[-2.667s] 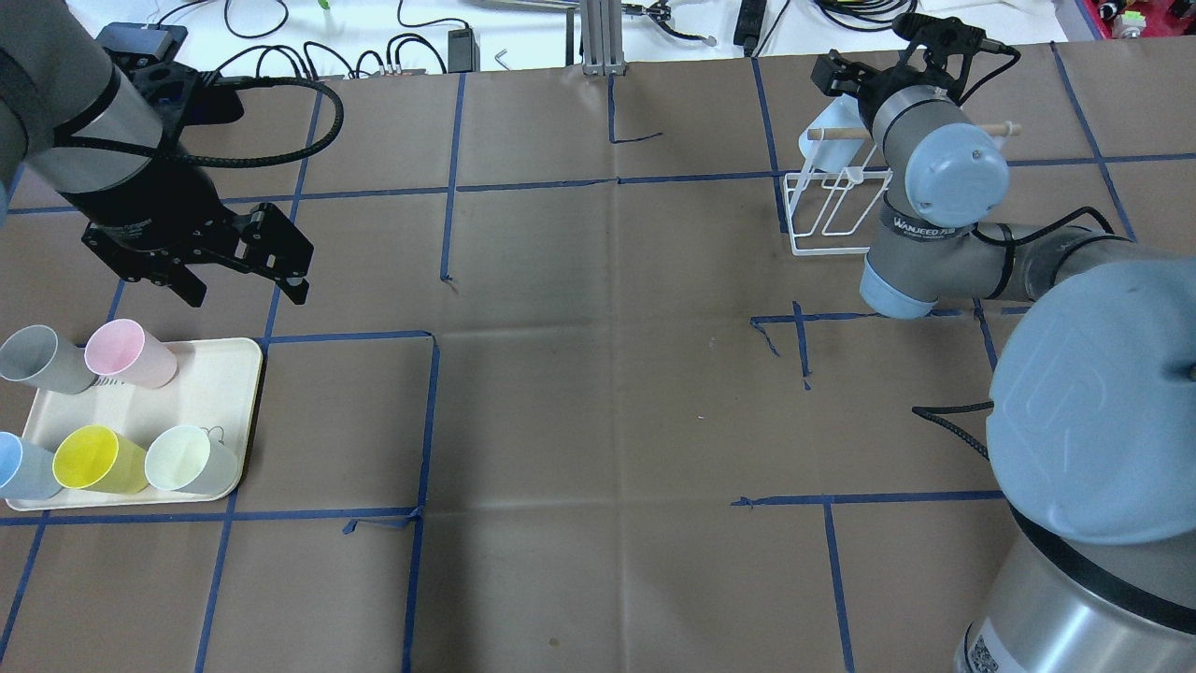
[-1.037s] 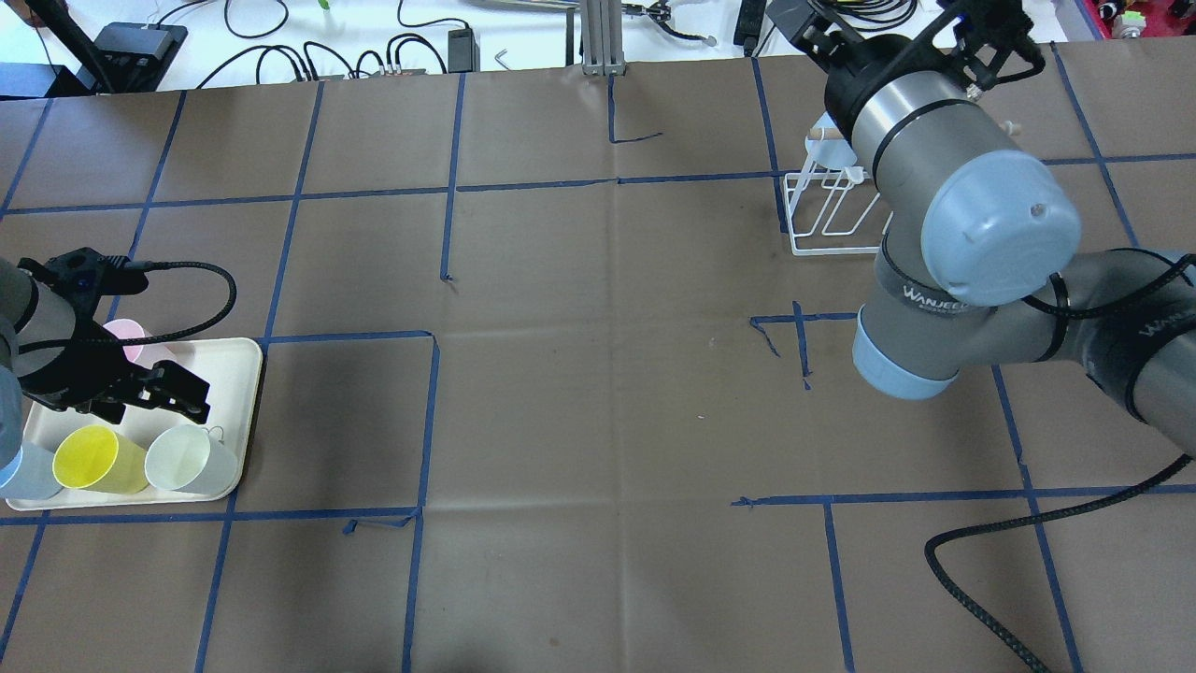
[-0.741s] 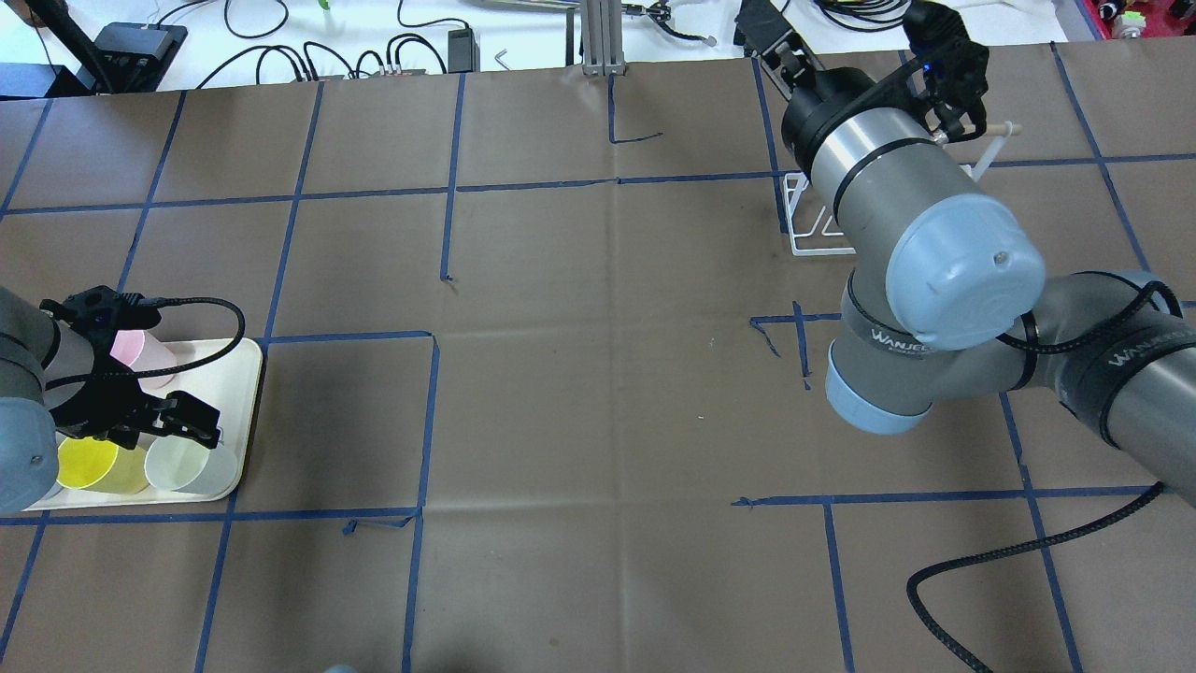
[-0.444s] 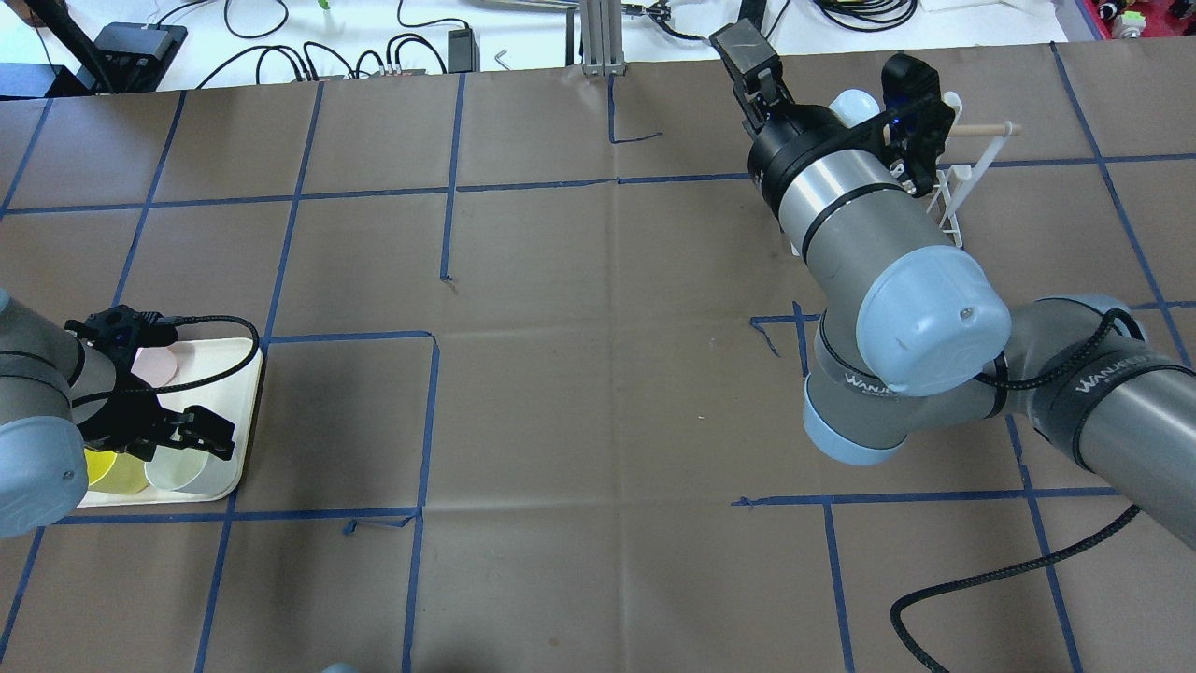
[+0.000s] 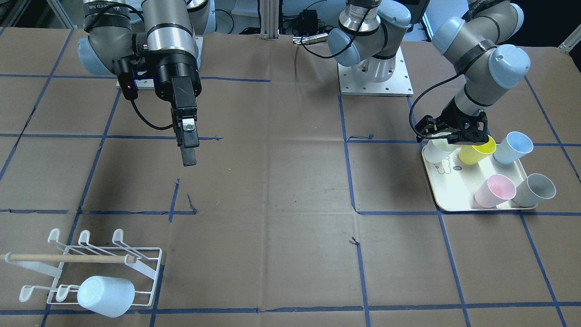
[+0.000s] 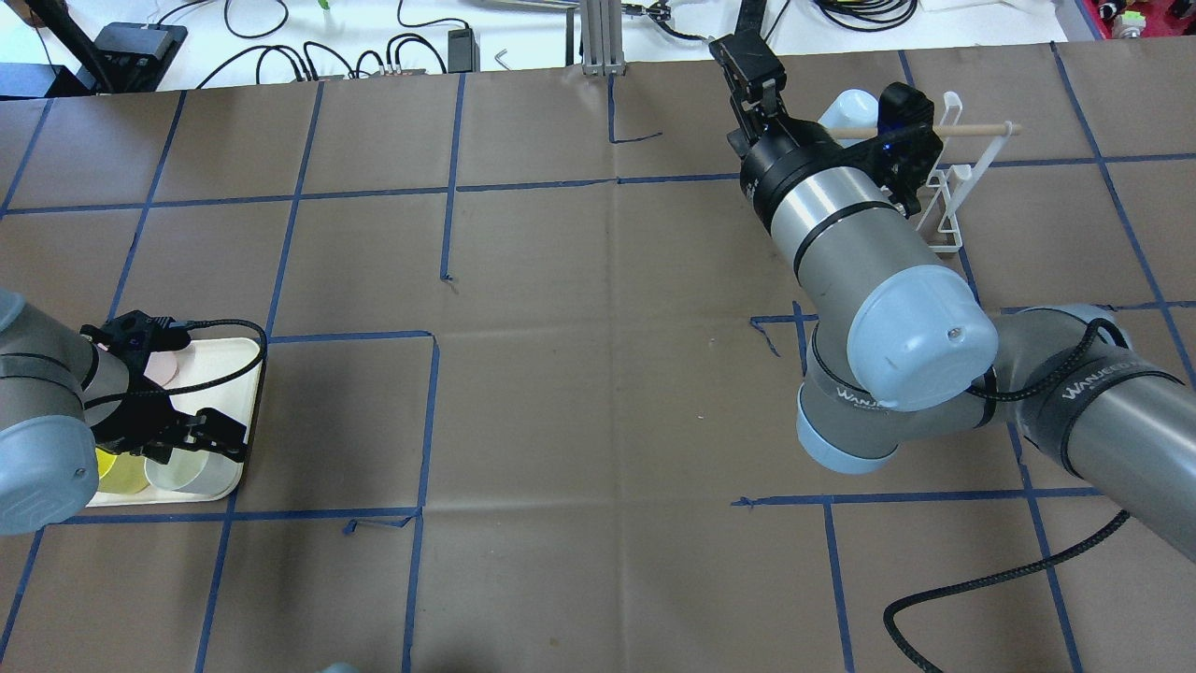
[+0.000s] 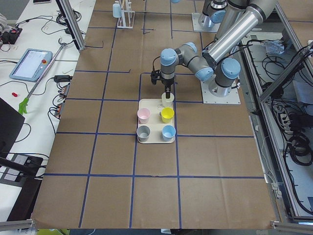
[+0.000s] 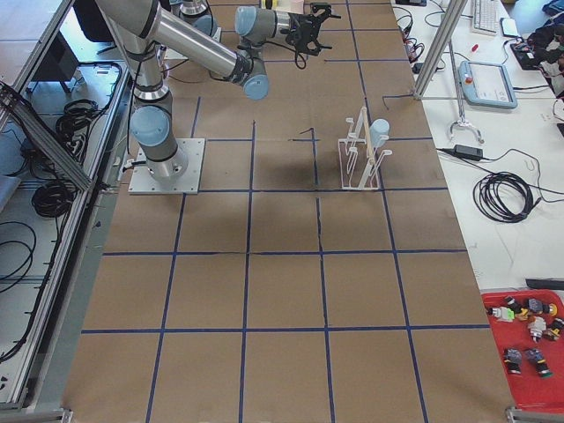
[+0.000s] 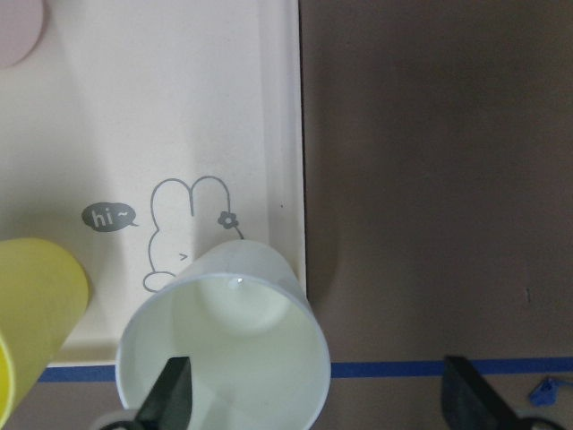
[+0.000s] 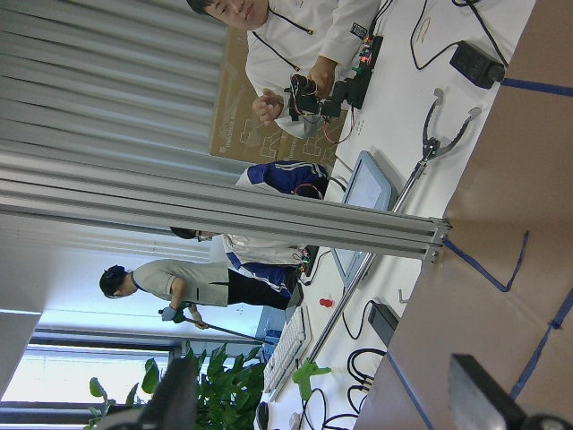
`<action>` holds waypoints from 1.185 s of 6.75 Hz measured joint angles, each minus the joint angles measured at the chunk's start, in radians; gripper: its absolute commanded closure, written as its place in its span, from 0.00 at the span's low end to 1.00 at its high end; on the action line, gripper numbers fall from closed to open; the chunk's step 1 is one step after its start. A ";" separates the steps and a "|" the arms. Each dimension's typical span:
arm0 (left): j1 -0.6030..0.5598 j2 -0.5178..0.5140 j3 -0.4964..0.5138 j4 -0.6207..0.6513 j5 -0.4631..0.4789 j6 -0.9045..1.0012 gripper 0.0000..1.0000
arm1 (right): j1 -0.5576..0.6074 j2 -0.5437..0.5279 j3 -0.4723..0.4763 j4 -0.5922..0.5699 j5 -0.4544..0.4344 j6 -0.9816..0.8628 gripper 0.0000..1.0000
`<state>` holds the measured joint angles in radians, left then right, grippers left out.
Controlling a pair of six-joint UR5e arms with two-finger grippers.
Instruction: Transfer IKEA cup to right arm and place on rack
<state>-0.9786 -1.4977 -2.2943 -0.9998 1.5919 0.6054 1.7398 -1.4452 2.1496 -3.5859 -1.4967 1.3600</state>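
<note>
My left gripper (image 5: 454, 138) is open and hangs low over the near corner of the cream tray (image 5: 447, 200). In the left wrist view its fingers (image 9: 175, 394) stand wide apart. One is in front of the mouth of a pale white cup (image 9: 224, 340) standing upright, the other is over the brown paper. That cup also shows in the front view (image 5: 436, 152). My right gripper (image 5: 188, 152) is open and empty, raised above the table away from the white wire rack (image 5: 91, 263). A pale blue cup (image 5: 105, 296) sits on the rack's prongs.
The tray also holds a yellow cup (image 5: 474, 152), a blue cup (image 5: 510, 147), a pink cup (image 5: 494, 191) and a grey cup (image 5: 535, 190). Brown paper with blue tape lines covers the table. The right arm's black cable (image 6: 944, 598) loops over the table. Cables and people are beyond the far edge.
My left arm has come down from above the table onto the tray, over the pale white cup. My right arm has swung away from the rack, leaving the pale blue cup on it.
</note>
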 measured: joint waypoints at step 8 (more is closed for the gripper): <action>0.000 -0.027 0.021 0.000 0.041 0.001 1.00 | 0.000 0.002 -0.004 0.001 -0.004 -0.004 0.00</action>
<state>-0.9782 -1.5243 -2.2731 -1.0000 1.6329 0.6068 1.7397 -1.4429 2.1455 -3.5846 -1.5002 1.3560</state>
